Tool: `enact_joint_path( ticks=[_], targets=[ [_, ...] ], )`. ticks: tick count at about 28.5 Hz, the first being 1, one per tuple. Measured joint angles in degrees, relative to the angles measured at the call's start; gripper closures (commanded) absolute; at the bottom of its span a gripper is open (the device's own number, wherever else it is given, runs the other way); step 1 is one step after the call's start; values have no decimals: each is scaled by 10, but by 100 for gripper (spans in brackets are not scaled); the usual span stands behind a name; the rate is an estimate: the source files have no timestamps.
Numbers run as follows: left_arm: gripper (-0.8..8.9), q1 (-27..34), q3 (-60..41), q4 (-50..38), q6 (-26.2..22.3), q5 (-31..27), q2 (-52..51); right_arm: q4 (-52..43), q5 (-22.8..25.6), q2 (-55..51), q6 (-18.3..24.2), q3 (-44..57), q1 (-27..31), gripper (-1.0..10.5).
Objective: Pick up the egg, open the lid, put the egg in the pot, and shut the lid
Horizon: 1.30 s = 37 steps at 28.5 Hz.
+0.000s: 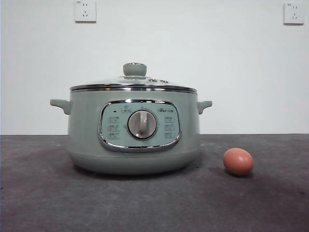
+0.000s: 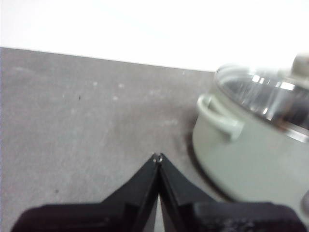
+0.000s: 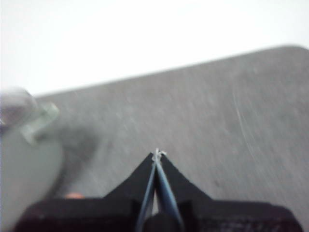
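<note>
Your tabletop [image 1: 43, 193]: dark grey, matte, w/ plain white wall [image 1: 203, 58] behind, two sockets [image 1: 85, 10] up high. Pot [image 1: 133, 130] centre, lid [image 1: 133, 83] on. Egg [image 1: 238, 161] just beside pot. Left gripper [image 2: 158, 157] & right gripper [image 3: 157, 153]: fingers closed, empty.

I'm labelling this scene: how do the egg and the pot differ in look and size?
The egg is small, the pot far larger. The egg is reddish-brown, the pot sage green. The egg is a plain smooth oval; the pot has side handles, a dial and a glass lid on top. Both rest on the dark table, apart.
</note>
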<state>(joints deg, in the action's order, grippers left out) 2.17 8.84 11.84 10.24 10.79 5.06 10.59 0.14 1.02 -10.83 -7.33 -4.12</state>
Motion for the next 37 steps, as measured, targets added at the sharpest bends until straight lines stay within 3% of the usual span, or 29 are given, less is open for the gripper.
enact_joint_path(
  ticks=[6,12,19,27,35,37],
  targets=[
    [820,0,80,63,10,39,47,29,-28,45,-9,-91,0,957],
    [820,0,177,100,12,86,116,115,-52,125,-4,-217,0,957],
    [820,0,306,211,-17,148,207,281,-126,249,45,-375,0,957],
    [820,0,441,341,-76,163,273,448,-167,352,119,-515,0,957],
    [812,0,481,380,-98,181,288,485,-182,387,154,-546,0,944],
    [748,0,481,383,-98,201,294,485,-182,387,154,-546,0,859]
  ],
)
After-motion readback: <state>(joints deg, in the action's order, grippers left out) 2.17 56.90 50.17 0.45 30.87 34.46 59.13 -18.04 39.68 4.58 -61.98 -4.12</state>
